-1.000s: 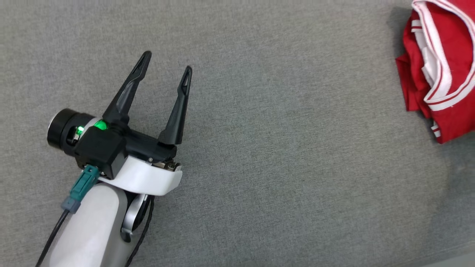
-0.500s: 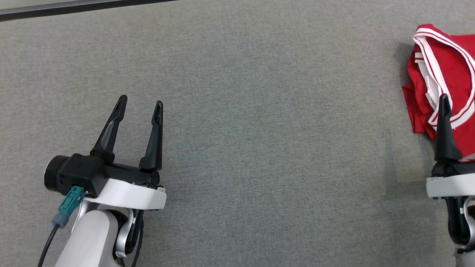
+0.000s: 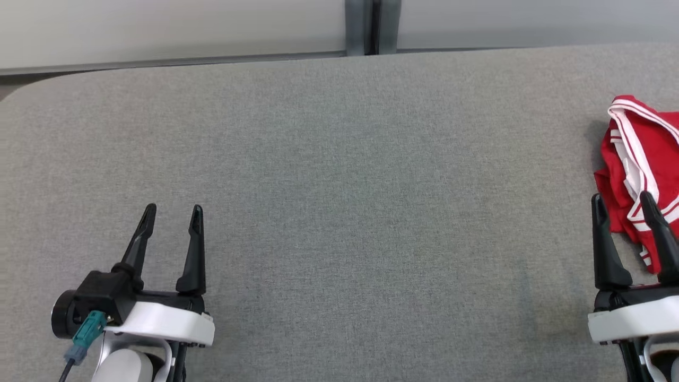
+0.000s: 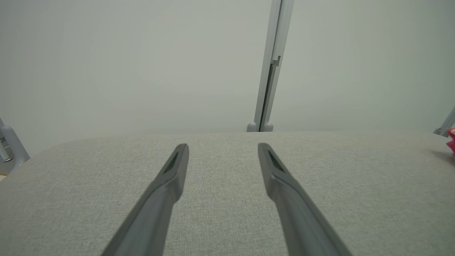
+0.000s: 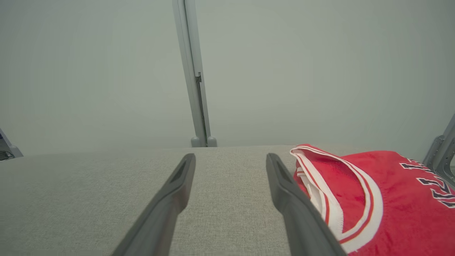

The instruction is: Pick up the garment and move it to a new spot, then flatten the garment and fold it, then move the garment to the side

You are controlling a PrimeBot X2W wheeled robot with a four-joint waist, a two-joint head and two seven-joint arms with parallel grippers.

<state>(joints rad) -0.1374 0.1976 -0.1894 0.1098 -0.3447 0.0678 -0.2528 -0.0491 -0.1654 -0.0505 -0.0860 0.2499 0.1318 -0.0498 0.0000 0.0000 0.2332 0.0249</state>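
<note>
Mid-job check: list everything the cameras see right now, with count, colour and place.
jersey: one, red with white trim, folded at the table's right edge
table: one, grey fabric top, across the foreground
wall: one, pale, behind the table
post: one, grey, upright against the wall, centre
left hand: one, dark fingers, open, over the table at lower left
right hand: one, dark fingers, open, lower right beside the jersey

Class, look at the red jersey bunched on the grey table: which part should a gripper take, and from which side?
Probably the white-trimmed edge of the jersey, approached from its left by the open right gripper: that banded fold stands raised, nearest the fingers, easy to pinch.
</note>
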